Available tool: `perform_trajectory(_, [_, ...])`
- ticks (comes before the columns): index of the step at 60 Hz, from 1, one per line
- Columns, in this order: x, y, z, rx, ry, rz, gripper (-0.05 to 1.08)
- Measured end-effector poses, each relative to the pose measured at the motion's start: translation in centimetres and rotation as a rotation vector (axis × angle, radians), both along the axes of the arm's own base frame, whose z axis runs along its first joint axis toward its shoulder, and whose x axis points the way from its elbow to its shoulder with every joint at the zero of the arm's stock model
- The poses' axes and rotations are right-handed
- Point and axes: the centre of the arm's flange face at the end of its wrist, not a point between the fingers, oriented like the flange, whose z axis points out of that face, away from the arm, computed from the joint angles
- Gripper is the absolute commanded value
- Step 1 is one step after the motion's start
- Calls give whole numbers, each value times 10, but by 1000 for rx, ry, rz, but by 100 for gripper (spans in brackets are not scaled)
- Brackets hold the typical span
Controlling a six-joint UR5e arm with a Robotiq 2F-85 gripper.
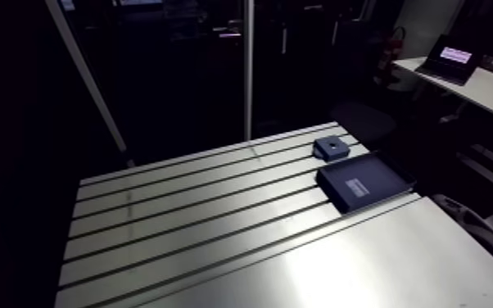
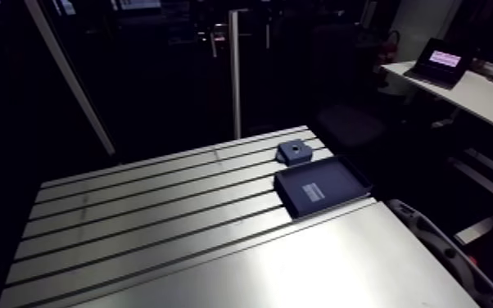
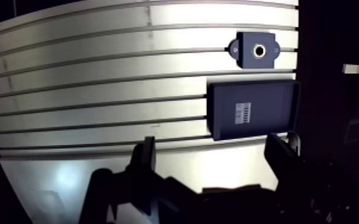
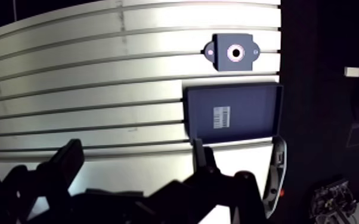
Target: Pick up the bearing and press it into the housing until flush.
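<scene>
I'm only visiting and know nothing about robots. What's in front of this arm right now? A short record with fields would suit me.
surface: slotted aluminium table
housing: small dark block with a round bore and two ears, flat on the table
tray: shallow, dark, with a white label; next to the housing, not touching it
bearing: not plainly visible; a ring lines the bore, but I cannot tell if that is it
gripper: open, holding nothing, above the table just short of the tray

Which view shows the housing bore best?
Wrist view: it looks nearly straight down on the housing, so the bore shows as a clear ring. The arm view shows the housing small and oblique beyond the tray, bore barely readable.
</scene>
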Motion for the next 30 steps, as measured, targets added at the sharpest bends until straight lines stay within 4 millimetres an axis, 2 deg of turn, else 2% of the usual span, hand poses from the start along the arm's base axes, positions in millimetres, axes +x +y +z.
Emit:
perform_trajectory(17, [28,-42,17,4,29,-28,1])
perform_trajectory(30, [57,-62,21,-1,29,-60,1])
